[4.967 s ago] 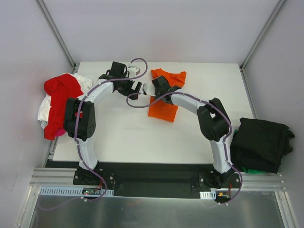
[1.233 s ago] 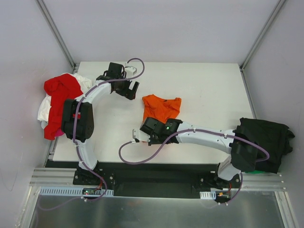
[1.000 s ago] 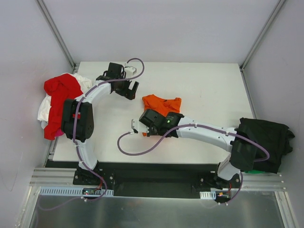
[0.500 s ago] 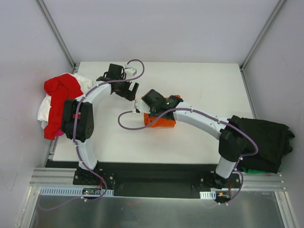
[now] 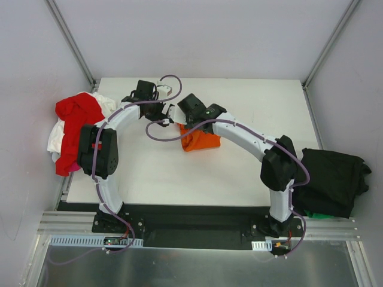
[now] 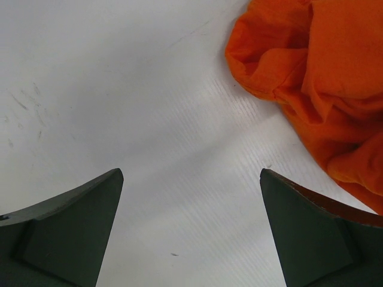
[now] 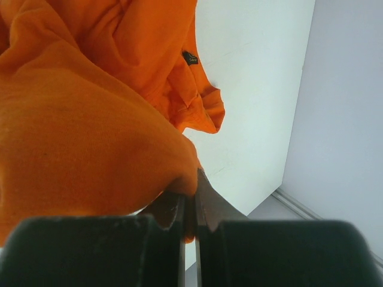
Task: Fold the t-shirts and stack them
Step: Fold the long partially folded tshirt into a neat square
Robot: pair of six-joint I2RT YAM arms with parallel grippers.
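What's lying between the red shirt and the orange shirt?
Between the red shirt and orange shirt, only the left arm crosses bare table, per the top view.

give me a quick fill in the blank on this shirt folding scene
The t-shirt pinched by the right tool is coloured ____.
The left tool holds nothing; its jaws stand ____.
The black t-shirts lie beside the table's ____ edge.
Missing words: orange; open; right.
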